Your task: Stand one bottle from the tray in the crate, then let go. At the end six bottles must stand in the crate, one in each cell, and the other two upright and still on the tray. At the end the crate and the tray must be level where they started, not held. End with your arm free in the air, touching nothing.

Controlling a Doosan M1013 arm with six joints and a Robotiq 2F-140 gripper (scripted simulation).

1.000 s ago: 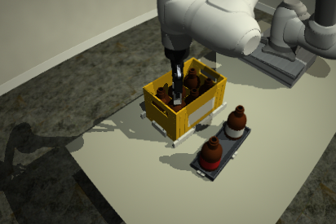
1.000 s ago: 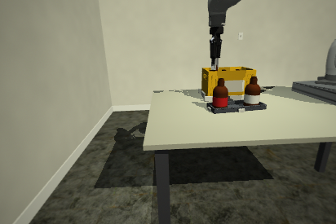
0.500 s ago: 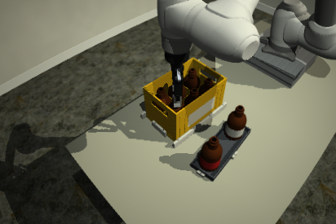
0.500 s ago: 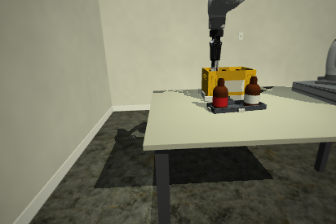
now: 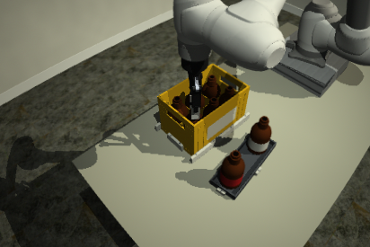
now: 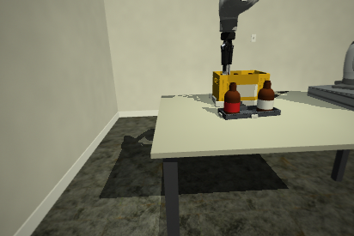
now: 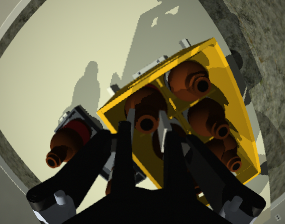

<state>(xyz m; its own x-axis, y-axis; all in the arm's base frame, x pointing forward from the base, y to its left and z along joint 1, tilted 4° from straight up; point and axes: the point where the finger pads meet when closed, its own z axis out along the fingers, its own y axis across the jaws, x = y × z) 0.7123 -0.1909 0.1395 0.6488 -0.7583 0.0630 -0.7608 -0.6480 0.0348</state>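
The yellow crate (image 5: 204, 108) stands on the table with several brown bottles in its cells. My gripper (image 5: 195, 111) reaches down into the crate's near corner cell and is shut on the neck of a brown bottle (image 7: 146, 123); in the wrist view the fingers sit on either side of its cap. The bottle's body is low inside the cell, hidden by the crate wall. The dark tray (image 5: 246, 164) lies to the crate's right with two upright bottles: a red-labelled one (image 5: 232, 170) and a white-labelled one (image 5: 259, 136).
The crate (image 6: 241, 85) rests on white runners near the table's far-left part. The tray (image 6: 249, 111) sits in front of it in the exterior view. The arm's grey base (image 5: 314, 65) stands at the table's back right. The table edge is close to the crate's left.
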